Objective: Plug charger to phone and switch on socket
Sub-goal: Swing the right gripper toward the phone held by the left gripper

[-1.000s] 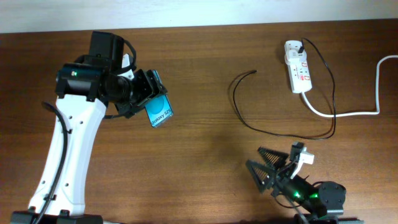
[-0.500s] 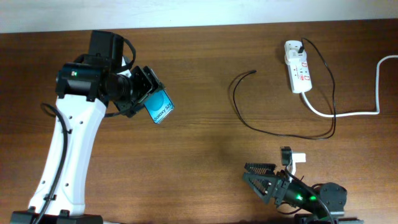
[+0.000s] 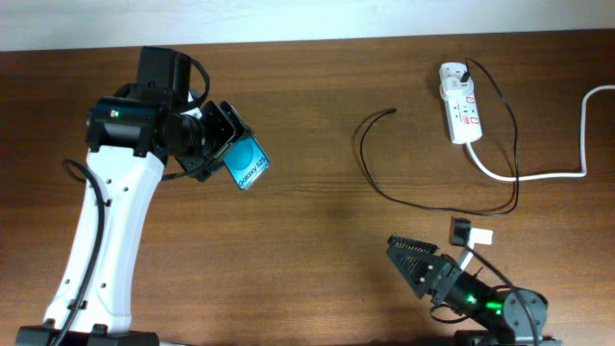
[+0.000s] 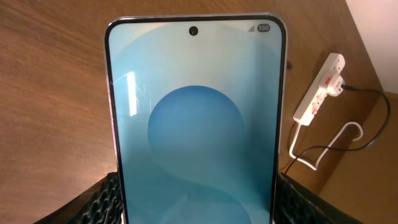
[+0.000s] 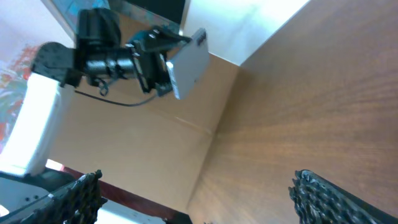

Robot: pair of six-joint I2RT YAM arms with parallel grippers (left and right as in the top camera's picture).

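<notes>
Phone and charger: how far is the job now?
Done: the left gripper holds the phone above the table. In hand: the right gripper is open and empty, away from the charger. Left: its plug tip lies free; plugging in and switching the socket remain.

**Open wood at ten, cable at twelve**

From my right pincer (image 3: pixel 432 242), bare table (image 3: pixel 317 250) runs free from nine to eleven o'clock. At twelve the black cable (image 3: pixel 357 144) loops across my path, near me. Beyond it lies the power strip (image 3: pixel 460 104), its white cord (image 3: pixel 538 176) toward one. Far at ten, my left arm (image 3: pixel 106 221) holds the phone (image 3: pixel 248 165) up.
</notes>
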